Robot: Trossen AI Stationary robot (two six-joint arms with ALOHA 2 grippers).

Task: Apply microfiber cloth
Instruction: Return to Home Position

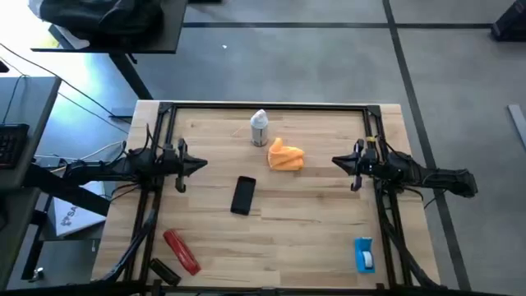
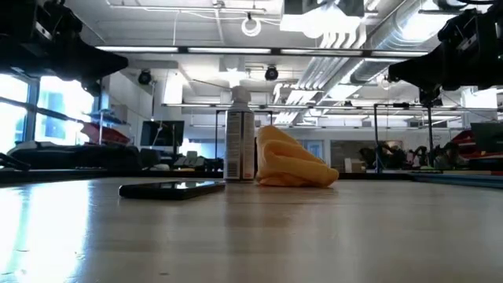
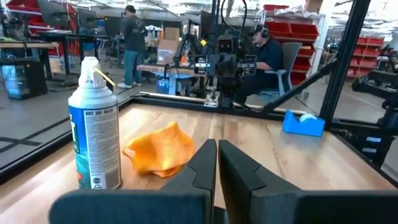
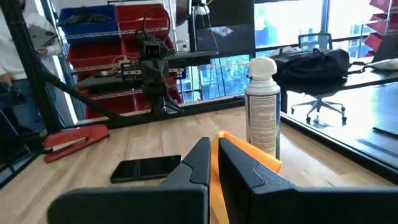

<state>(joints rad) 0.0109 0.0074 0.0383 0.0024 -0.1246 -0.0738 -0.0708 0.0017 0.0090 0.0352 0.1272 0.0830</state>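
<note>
- The left gripper (image 1: 200,164) hangs at the left-centre of the high view, over the left part of the table (image 1: 316,226); its two fingers are drawn together to a thin slit and hold nothing
- The right gripper (image 1: 337,162) faces it from the right-centre of the same view, its fingers likewise pinched narrow and empty
- Between the two, a little above the middle of that frame, the microfiber cloth (image 1: 286,155) lies crumpled on the wood, apart from both grippers and nearer the right one
- Just up and to the left of the cloth, a spray can (image 1: 259,128) stands upright; in the low view the cloth's edge overlaps the can's right side
- Below the cloth, near the centre of the high view, a dark phone (image 1: 243,196) lies flat on the table, clear of cloth and can
- At the lower left of the high view lies a red oblong object (image 1: 182,251), and at the lower right a blue-and-white item (image 1: 364,254), both well apart from the cloth
- In the left wrist view, one person (image 3: 268,55) sits and another stands in the room beyond the table
</note>
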